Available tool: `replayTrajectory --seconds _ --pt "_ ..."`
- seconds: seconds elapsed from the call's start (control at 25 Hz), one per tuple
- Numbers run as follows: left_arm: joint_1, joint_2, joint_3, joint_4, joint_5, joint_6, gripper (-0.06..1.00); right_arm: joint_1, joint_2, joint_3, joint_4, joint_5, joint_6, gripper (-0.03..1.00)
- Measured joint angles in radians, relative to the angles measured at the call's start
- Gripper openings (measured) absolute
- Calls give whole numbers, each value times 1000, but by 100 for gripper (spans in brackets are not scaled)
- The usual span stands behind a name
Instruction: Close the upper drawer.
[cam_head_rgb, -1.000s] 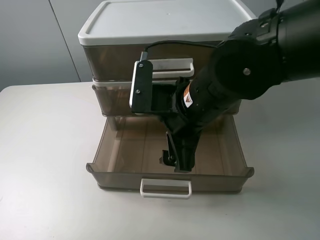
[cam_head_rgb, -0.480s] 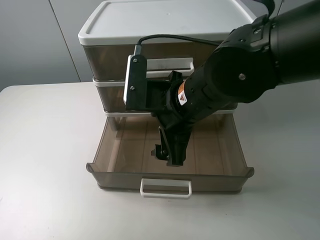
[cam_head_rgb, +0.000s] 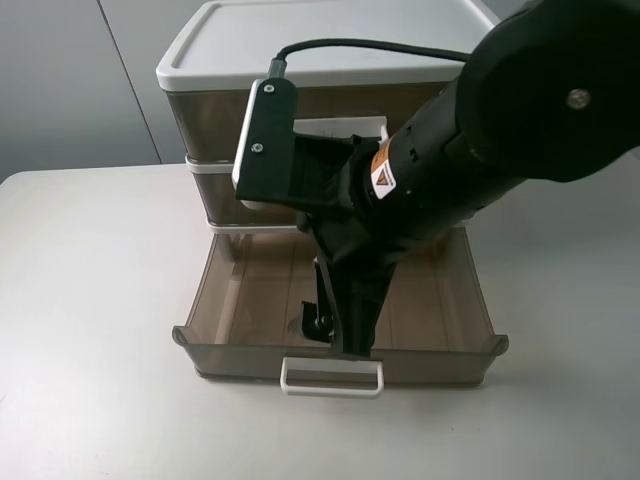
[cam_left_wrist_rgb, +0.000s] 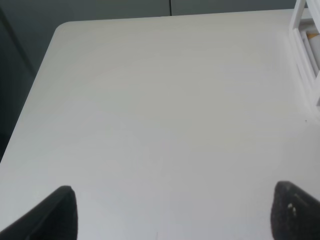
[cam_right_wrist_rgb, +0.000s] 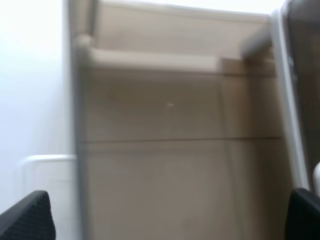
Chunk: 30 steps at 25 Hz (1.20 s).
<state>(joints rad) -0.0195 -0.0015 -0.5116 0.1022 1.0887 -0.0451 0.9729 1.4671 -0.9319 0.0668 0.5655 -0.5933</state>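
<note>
The upper drawer (cam_head_rgb: 214, 196) is the shallow smoky-brown middle tier of the white-framed unit. Only its left end shows. It looks pushed in, and its handle is hidden behind my right arm. The similar bottom drawer (cam_head_rgb: 240, 300) below it is pulled far out, with its white loop handle (cam_head_rgb: 331, 376) at the front. My right gripper (cam_head_rgb: 335, 336) points down inside this open drawer, close behind its front wall, open and empty. The blurred right wrist view shows my right gripper (cam_right_wrist_rgb: 165, 225) over the brown drawer floor (cam_right_wrist_rgb: 180, 180). My left gripper (cam_left_wrist_rgb: 175, 220) is open over bare table.
The tall top drawer (cam_head_rgb: 205, 120) sits shut under the white lid (cam_head_rgb: 330, 40). The white table (cam_head_rgb: 90, 330) spreads to the left, right and front of the unit. A corner of the unit's white frame (cam_left_wrist_rgb: 305, 55) shows in the left wrist view.
My right arm has swung left and come forward. Its gripper has moved from mid-drawer toward the pulled-out drawer's front wall. The drawers have not moved.
</note>
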Motion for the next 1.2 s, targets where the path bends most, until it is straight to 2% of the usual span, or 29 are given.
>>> replayTrajectory --seconds 0.2,0.48,0.6,0.76,0.92,1.2 --pt "0 0 0 0 0 0 74 29 -179 22 36 99 111 70" --pt "0 0 0 0 0 0 74 31 -546 168 22 133 329 70" --pt "0 0 0 0 0 0 74 33 -722 232 -22 175 454 70" --pt "0 0 0 0 0 0 74 33 -935 325 -90 276 612 70" --pt "0 0 0 0 0 0 74 33 -1128 401 -105 352 673 70" --pt "0 0 0 0 0 -3 74 33 -1280 410 -134 383 795 70"
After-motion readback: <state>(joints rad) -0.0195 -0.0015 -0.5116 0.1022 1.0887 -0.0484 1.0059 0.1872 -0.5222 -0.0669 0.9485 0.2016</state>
